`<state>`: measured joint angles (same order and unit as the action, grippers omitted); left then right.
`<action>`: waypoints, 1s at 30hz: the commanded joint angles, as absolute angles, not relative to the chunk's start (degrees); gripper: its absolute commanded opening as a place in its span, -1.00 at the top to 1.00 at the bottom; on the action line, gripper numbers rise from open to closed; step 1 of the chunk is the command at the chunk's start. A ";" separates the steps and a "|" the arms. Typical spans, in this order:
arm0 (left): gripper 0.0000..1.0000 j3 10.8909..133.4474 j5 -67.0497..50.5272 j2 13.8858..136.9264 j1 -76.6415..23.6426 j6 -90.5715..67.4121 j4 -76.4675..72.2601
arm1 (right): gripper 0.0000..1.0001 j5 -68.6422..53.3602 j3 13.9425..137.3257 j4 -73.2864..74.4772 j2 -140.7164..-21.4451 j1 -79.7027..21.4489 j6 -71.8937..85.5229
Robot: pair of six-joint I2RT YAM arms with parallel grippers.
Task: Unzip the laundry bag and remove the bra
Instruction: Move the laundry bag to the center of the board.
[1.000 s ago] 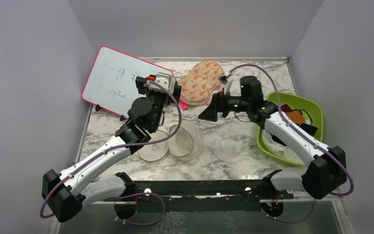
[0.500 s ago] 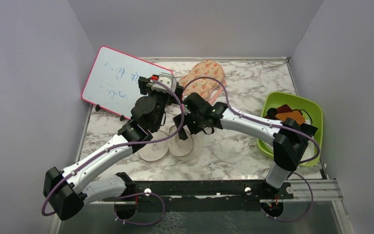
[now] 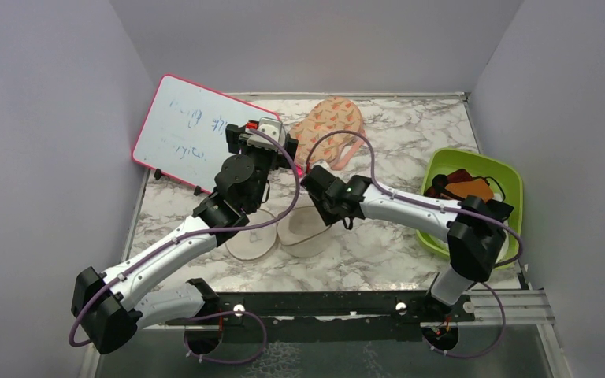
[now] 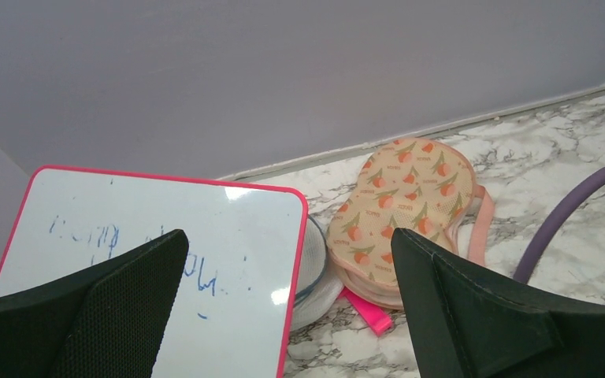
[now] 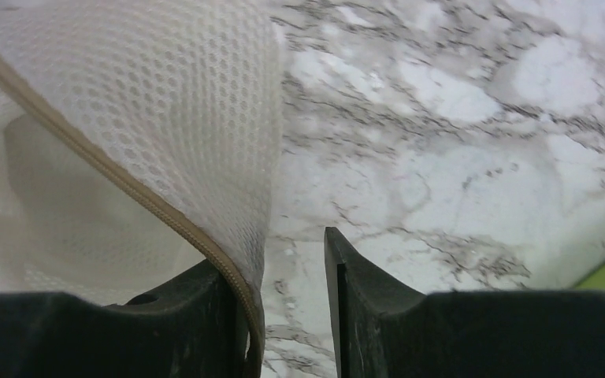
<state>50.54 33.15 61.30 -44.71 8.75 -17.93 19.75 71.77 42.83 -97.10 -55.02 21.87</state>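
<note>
The laundry bag (image 3: 303,232) lies unzipped at the table's middle, its white mesh halves spread side by side. My right gripper (image 3: 321,209) is down at its far rim. In the right wrist view the mesh wall (image 5: 142,118) and its beige zip edge (image 5: 228,272) lie against the left finger, and a strip of bare marble shows before the right finger (image 5: 343,299), so the narrowed jaws are not pinching it. An orange-brown bra (image 3: 470,190) rests in the green bin (image 3: 512,177). My left gripper (image 3: 261,134) (image 4: 287,244) hangs wide open and empty near the whiteboard.
A pink-framed whiteboard (image 3: 193,130) (image 4: 142,260) leans at the back left. Beside it are a peach printed case (image 3: 331,126) (image 4: 402,209), a second white mesh pod (image 4: 315,272) and a pink piece (image 4: 366,315). A dark red cloth (image 3: 457,176) shares the bin.
My right arm came down to the bag in the middle, and its jaws narrowed around the bag's rim. The left arm barely moved.
</note>
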 commanded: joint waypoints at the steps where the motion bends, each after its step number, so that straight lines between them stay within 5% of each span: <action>1: -0.95 51.73 33.90 61.59 -44.77 7.55 -17.50 | 0.38 26.35 67.49 41.18 -91.80 -50.14 22.15; 5: -0.96 52.01 33.07 61.74 -44.77 6.30 -16.82 | 0.52 24.02 62.85 39.14 -86.57 -43.26 20.20; 14: -0.96 54.31 25.47 65.29 -44.82 -3.20 -11.94 | 0.46 20.35 57.73 35.04 -80.29 -35.25 15.64; 23: -0.98 58.63 20.84 73.35 -45.12 -9.41 -5.32 | -0.29 16.88 61.27 37.42 -75.98 -35.22 15.10; 30: -0.98 56.67 20.02 73.18 -46.01 -16.52 -2.21 | -0.60 11.10 61.67 37.03 -65.70 -35.20 12.68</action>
